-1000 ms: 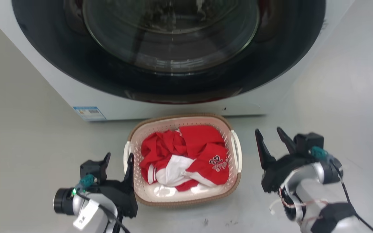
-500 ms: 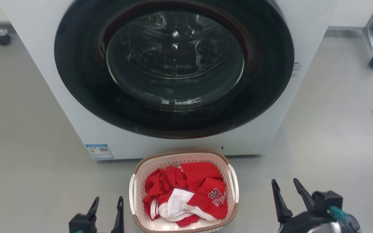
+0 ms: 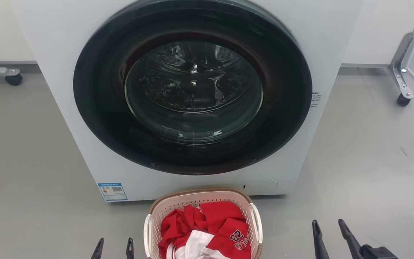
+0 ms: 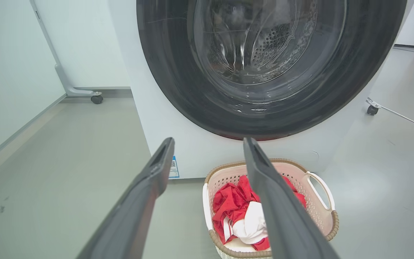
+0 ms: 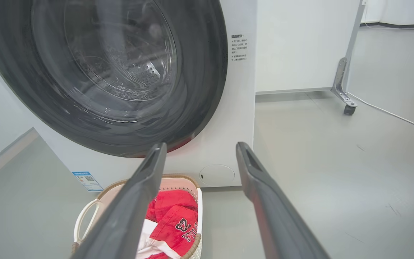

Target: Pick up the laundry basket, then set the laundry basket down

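The left fingers, at the lower left of the head frame, stand spread and hold nothing. The right fingers, at the lower right, are likewise spread and empty. Between them, at bottom centre, the laundry basket rests on the floor just before the washing machine, with red and white clothes inside. Neither side touches it. Whether the lift is still ahead or the basket is already set down, I cannot tell. If ahead, each side must close on a white handle.
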Available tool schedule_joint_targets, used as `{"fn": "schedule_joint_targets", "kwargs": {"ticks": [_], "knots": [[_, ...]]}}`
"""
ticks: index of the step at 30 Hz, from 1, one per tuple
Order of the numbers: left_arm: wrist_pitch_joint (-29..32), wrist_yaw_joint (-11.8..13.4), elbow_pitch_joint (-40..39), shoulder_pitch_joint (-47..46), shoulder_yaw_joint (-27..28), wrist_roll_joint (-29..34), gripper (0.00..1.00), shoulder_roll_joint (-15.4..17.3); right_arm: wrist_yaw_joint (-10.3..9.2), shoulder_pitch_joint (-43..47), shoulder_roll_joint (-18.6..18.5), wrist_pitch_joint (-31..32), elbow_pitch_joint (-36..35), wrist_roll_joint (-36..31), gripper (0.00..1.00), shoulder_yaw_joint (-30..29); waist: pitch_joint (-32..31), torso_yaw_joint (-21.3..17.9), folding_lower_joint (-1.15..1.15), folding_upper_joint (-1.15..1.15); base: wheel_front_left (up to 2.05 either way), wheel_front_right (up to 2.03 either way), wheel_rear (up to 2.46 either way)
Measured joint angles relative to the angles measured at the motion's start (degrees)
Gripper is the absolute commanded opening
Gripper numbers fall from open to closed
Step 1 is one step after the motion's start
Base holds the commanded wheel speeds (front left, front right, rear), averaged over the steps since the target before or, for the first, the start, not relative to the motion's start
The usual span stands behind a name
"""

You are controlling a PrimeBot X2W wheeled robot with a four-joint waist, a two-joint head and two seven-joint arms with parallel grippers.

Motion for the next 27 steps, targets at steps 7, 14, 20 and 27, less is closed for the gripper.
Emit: {"fn": "schedule_joint_targets", "kwargs": {"ticks": [7, 14, 20, 27], "knots": [[0.0, -0.01, -5.38, 1.32, 0.99, 3.27, 1.0, -1.09, -0.01, 2.7, 1.55, -0.01, -5.41, -4.36, 1.0, -3.09, -0.06, -0.43, 0.01, 0.01, 0.0, 0.0, 0.0], [0.0, -0.01, -8.22, 2.68, 1.93, 5.52, 1.0, -1.41, -0.01, 4.07, 2.45, -0.02, -8.72, -7.2, 1.0, -4.47, 0.14, -0.78, 0.01, 0.01, 0.0, 0.0, 0.0], [0.0, 0.0, -10.02, 3.47, 2.66, 6.72, 1.0, -1.54, -0.01, 5.09, 3.0, -0.03, -10.67, -9.11, 1.0, -5.69, 0.39, -1.03, 0.01, 0.01, 0.0, 0.0, 0.0], [0.0, 0.0, -11.43, 3.6, 2.86, 7.69, 1.0, -1.75, -0.01, 5.16, 3.48, -0.08, -12.34, -10.21, 1.0, -6.59, 0.75, -1.19, 0.01, 0.01, 0.0, 0.0, 0.0]]}}
